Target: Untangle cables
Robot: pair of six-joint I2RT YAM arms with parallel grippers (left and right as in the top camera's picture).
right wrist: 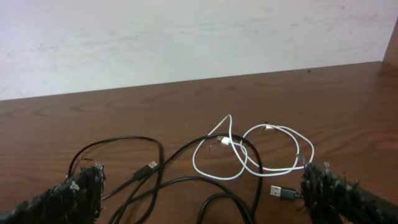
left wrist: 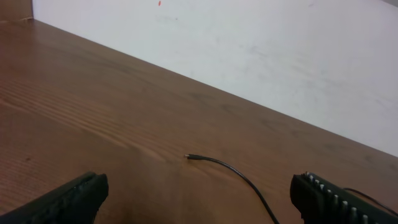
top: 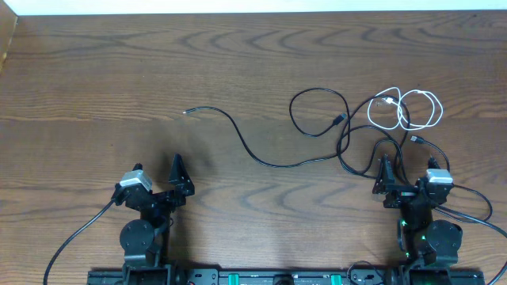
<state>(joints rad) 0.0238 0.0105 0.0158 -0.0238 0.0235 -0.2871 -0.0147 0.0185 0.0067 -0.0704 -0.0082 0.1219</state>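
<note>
Closest to the wrist cameras are the robot's own fingers. The left fingers (left wrist: 74,196) stand spread wide apart with nothing between them, only bare brown wooden worktop (left wrist: 93,93). The right fingers (right wrist: 78,193) are spread just as wide and hold nothing. Seen from above, the left arm (top: 146,198) and the right arm (top: 420,206) sit tucked close to their bases at the near edge of the worktop. This looks like a resting pose, with the work not yet begun.

The cables (top: 372,131) lie mostly on the right side, just ahead of the right fingers. A white cable (top: 408,111) is coiled in loose overlapping loops at the far right. Black cables (right wrist: 186,180) loop through and around it, crossing one another; how many separate black cords there are cannot be told. A black plug (right wrist: 283,192) lies just beside one right finger. One long black cable (top: 261,161) runs out of the bunch toward the left. Its free end (left wrist: 189,156) lies ahead of the left fingers, well apart from them.

Judging from this layout, the spread fingers suit a first reach. The right arm is nearest the tangle and the left nearest the loose end, so each could take a different cord and draw them apart.
</note>
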